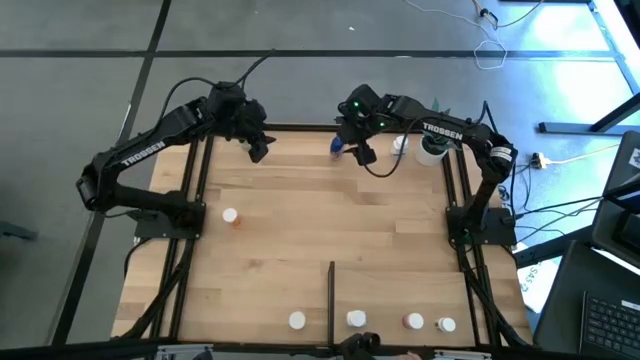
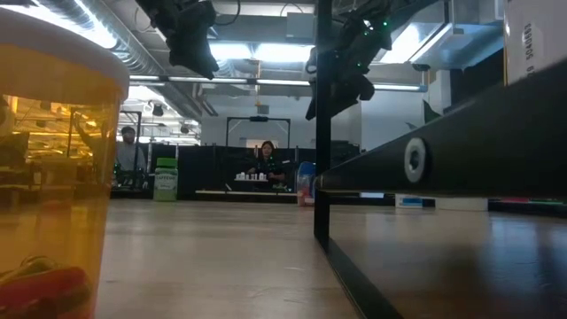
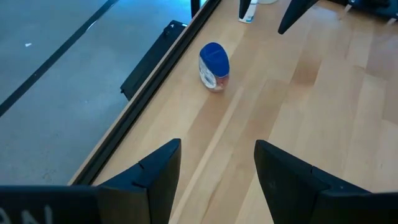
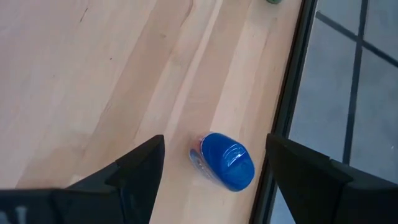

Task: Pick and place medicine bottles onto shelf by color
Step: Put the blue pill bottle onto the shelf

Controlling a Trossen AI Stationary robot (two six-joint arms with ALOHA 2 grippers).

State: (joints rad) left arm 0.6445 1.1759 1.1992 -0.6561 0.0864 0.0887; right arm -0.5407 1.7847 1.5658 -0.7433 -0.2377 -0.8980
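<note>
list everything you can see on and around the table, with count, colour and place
blue-capped bottle: one, blue cap, far edge of the table beside the black rail, under the right gripper
white-capped bottles: five, white caps, one on the left side, four along the near edge, one left and three right of the divider bar
white container: one, white, far right corner
divider bar: one, black, near edge, middle
table: one, light wood planks, black frame rails
people: two, in the room beyond the table
left gripper: open, empty, over the far left part of the table
right gripper: open, well above the blue-capped bottle
</note>
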